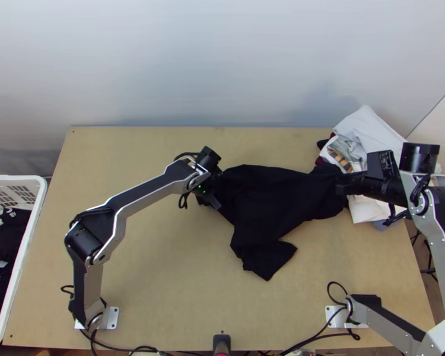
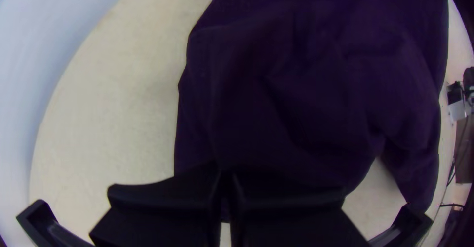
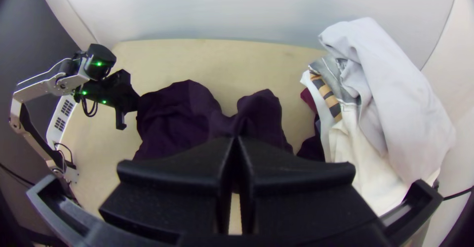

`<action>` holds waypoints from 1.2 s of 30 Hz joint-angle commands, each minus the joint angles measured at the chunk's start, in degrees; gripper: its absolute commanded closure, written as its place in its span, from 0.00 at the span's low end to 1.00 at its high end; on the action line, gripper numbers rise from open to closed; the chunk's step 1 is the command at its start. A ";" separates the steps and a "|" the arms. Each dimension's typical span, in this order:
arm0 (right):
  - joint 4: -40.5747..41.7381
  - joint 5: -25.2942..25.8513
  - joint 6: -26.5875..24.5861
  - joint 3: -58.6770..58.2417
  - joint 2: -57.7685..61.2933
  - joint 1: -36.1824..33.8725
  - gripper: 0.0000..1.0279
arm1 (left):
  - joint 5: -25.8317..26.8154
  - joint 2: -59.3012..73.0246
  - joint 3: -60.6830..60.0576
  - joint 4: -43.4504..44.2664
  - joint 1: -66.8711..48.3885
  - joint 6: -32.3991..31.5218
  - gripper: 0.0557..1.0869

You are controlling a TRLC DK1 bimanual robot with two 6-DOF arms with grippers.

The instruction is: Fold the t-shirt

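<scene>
- One t-shirt (image 1: 270, 202) lies on the light wooden table (image 1: 163, 267), right of the middle and towards the far side. It is black from above and dark purple from the wrists: soft, matt cloth with loose creases.
- It is bunched unevenly, with broad rumpled folds and a curving outline. In the right wrist view, its far edge makes two rounded humps with a dip between.
- Its long axis runs from side to side across the table, between the two grippers. One blunt-ended flap points towards the near edge; I cannot tell which way the neck faces.
- The left gripper (image 1: 209, 193) is closed on the shirt's left end, its two wide, flat black fingers (image 2: 163, 197) pinching the cloth.
- The right gripper (image 1: 343, 183) is closed too, gripping cloth at the shirt's right end, near the pile.
- One loose pile of clothes (image 3: 395, 108) sits at the table's far right: smooth pale grey fabric draped over cream and white layers, one piece with tan and black stripes (image 3: 328, 96), and a bit of dark red cloth (image 3: 307, 99).
- One white plastic basket (image 1: 28, 237) with slotted walls and rounded corners stands left of the table, holding crumpled black and white clothes (image 1: 6, 237).
</scene>
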 commanded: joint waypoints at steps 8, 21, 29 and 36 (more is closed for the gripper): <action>-4.75 -0.79 2.63 14.23 0.21 6.31 0.97 | 2.64 -17.50 13.32 -13.22 17.66 2.52 0.96; -4.93 -0.08 9.31 26.54 3.11 6.49 0.97 | 10.37 -38.15 6.99 -21.05 19.77 1.38 0.95; -5.98 -0.26 8.70 13.18 -2.78 10.01 0.97 | 10.72 -52.48 -16.74 -21.66 10.01 1.38 0.85; -12.04 -0.52 2.02 0.79 -3.22 14.22 0.97 | 10.72 -55.29 -30.01 -21.75 5.62 4.19 0.85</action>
